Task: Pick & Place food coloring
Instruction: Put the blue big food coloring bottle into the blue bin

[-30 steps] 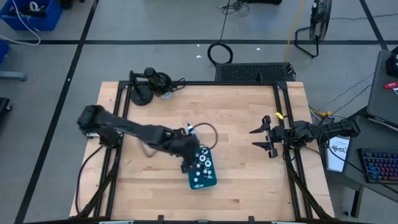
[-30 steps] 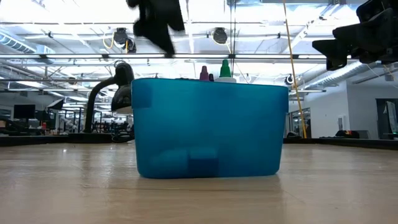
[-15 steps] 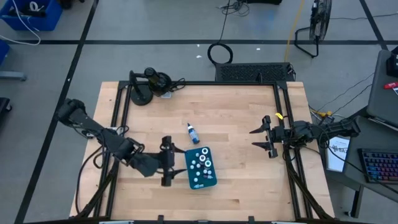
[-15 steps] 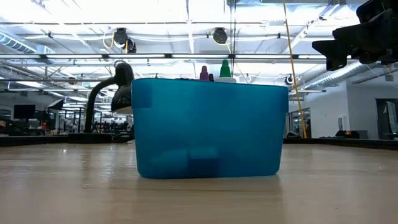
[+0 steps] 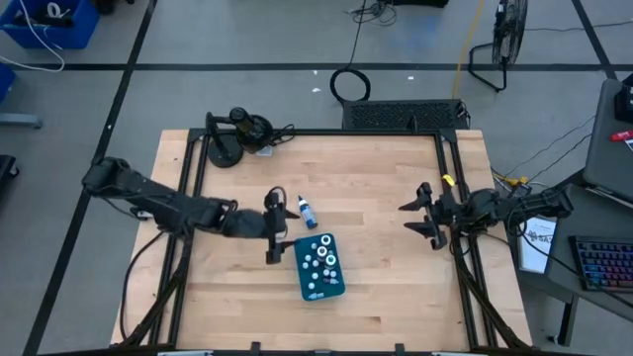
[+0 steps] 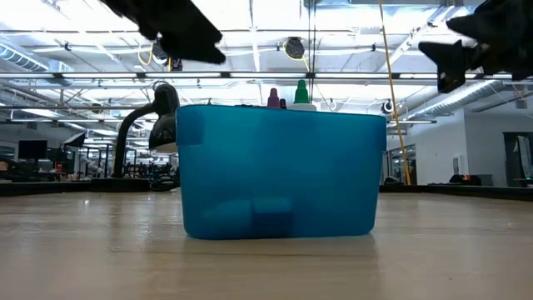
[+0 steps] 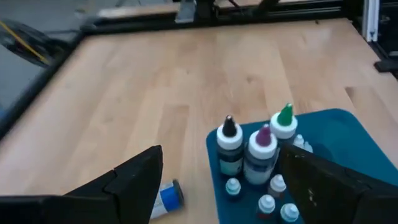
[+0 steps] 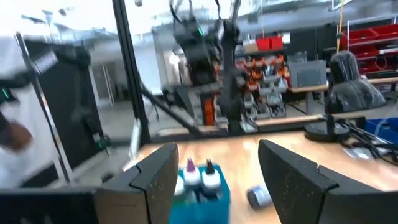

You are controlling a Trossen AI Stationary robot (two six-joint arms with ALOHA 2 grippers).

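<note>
— Where's the food coloring (image 5: 305, 211)?
— Lying loose on the surface (image 5: 376, 188), just beside the teal tray (image 5: 336, 289). My left hand (image 5: 271, 226), released, hovers near; I'd centre over it before clenching. Right hand (image 5: 423, 214) waits released

Black desk lamp (image 5: 237, 133), teal tray (image 5: 334, 289).

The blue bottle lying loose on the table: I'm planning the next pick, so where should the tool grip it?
Across the body of the blue bottle, coming from above. It lies flat on its side beside the teal tray, clear of the other bottles.
</note>
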